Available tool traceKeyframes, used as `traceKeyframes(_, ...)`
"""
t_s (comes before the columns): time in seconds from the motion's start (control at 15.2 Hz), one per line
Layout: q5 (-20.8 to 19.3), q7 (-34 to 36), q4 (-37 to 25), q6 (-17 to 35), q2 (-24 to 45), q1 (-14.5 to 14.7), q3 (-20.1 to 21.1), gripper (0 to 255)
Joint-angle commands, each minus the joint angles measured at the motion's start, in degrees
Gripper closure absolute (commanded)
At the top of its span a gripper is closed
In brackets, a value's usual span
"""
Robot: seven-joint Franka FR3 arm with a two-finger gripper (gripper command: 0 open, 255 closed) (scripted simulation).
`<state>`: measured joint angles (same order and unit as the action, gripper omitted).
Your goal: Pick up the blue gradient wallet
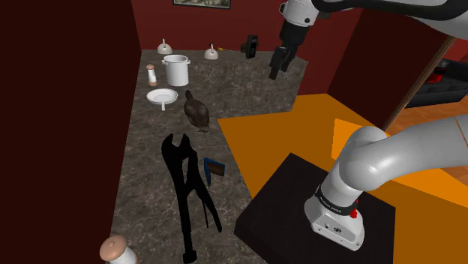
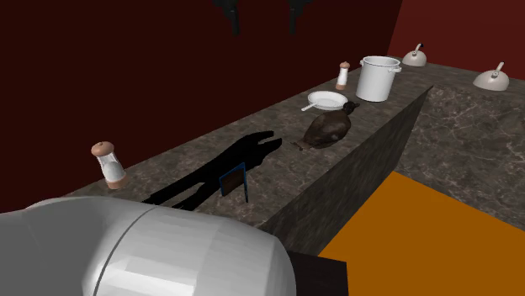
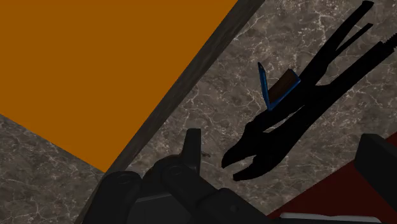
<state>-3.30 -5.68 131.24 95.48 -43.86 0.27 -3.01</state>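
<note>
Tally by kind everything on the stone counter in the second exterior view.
White shakers with brown tops: 2
White cylindrical pot: 1
White round dish: 1
Dark brown bird-shaped figure: 1
Blue-edged wallet: 1
Pale grey domes with handles: 2
Black bolt cutter: 1
Total: 9

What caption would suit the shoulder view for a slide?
Open black gripper high over the marbled counter, far from the blue wallet standing near its edge.
</note>
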Motion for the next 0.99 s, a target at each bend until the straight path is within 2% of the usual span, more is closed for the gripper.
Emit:
traceKeyframes(0.0, 0.00, 0.00, 0.00, 0.00, 0.00, 0.00, 0.00, 0)
traceKeyframes(0.46, 0.36, -0.75, 7.71, 11.90, 6.33, 1.41, 0.21, 0)
traceKeyframes(0.92, 0.81, -1.62, 12.33, 24.22, 16.17, 2.86, 0.51, 0)
